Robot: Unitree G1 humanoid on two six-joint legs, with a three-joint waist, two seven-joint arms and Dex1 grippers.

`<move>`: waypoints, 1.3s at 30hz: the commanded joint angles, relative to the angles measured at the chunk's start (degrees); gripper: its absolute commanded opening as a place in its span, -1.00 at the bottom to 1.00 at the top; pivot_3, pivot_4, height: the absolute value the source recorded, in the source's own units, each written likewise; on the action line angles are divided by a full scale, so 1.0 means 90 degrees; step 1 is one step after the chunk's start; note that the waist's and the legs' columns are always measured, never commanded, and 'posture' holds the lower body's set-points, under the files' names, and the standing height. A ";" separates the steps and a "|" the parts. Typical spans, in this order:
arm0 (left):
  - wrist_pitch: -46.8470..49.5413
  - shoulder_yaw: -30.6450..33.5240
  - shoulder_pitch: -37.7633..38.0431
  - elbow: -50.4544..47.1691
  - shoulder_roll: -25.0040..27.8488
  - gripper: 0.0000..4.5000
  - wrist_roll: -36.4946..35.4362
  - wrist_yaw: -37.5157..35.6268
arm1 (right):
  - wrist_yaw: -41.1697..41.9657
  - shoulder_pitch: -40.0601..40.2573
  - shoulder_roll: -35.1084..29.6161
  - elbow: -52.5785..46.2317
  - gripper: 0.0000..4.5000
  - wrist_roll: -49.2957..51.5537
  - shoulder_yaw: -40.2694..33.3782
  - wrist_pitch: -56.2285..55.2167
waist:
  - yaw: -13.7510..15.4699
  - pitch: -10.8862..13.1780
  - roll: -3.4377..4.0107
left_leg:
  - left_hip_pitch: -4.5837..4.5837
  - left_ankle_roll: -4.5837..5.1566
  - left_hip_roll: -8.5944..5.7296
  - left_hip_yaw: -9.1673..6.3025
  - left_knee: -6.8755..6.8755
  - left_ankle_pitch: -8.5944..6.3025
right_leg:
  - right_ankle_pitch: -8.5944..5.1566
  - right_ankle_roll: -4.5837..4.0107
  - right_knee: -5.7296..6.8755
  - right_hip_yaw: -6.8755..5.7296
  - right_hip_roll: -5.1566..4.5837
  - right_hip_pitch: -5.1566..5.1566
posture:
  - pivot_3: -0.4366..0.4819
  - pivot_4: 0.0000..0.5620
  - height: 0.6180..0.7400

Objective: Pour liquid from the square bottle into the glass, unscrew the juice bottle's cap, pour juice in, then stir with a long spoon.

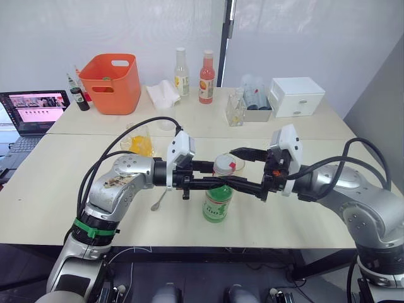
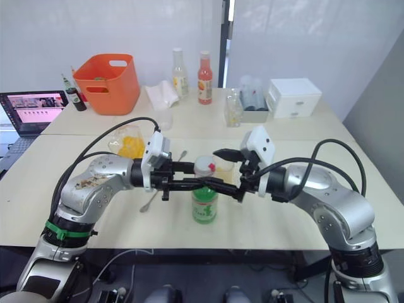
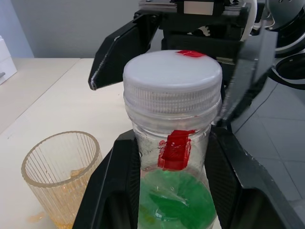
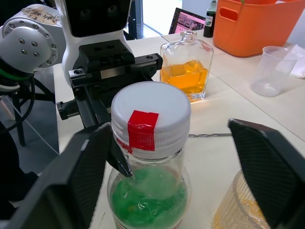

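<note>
Tabletop (image 1: 63,189), pale, carrying all items; landmark is the juice bottle (image 1: 217,201), standing upright near the front edge. Left arm: reaches in level from the robot's left, its pincer (image 1: 237,182) clamped on the juice bottle's neck just under the cap, as the left wrist view shows. Right arm: comes in level from the opposite side, right pincer (image 1: 245,169) with fingers spread apart, one to each side of the cap (image 4: 150,117) and not yet touching it. Square bottle (image 4: 186,69) — behind the juice bottle toward the robot's left, upright, orange-yellow liquid inside. Glass (image 3: 62,174), ribbed, just beside and behind the juice bottle, with a little yellowish liquid low inside. Long spoon (image 1: 160,199), flat on the tabletop on the juice bottle's left. Cap: white with a red mark, seated on the juice bottle. Step in hand, by judgement — unscrewing the cap; the next move calls for the right pincer to close squarely on the cap and twist while the left holds the bottle steady.
</note>
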 commanded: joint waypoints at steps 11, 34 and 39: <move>-0.0099 -0.0041 -0.0037 -0.0098 -0.0002 -0.41 0.0008 -0.0121 | -0.0098 -0.0111 -0.0031 -0.0320 -0.21 0.0408 -0.0217 0.0146 | -0.0001 0.0000 0.0000 | 0.0000 0.0000 0.0000 -0.0001 0.0000 0.0000 | 0.0000 0.0000 0.0000 0.0000 0.0000 0.0000 | -0.05 -0.47 0.59; -0.0089 -0.0051 -0.0023 -0.0126 -0.0012 -0.41 0.0034 -0.0140 | -0.0477 -0.0376 0.0025 -0.0306 0.75 0.0906 -0.0337 0.0413 | -0.0005 0.0000 0.0000 | 0.0000 0.0000 0.0001 -0.0002 0.0000 0.0000 | 0.0000 0.0000 0.0000 0.0000 0.0000 0.0001 | -0.05 -0.47 0.59; -0.0084 -0.0050 -0.0020 -0.0129 -0.0008 -0.41 0.0037 -0.0143 | -0.0508 -0.0398 0.0042 -0.0289 0.02 0.0968 -0.0340 0.0414 | -0.0005 0.0000 0.0000 | 0.0000 0.0000 0.0001 -0.0002 0.0000 0.0000 | 0.0000 0.0000 0.0000 0.0000 0.0000 0.0001 | -0.05 -0.47 0.59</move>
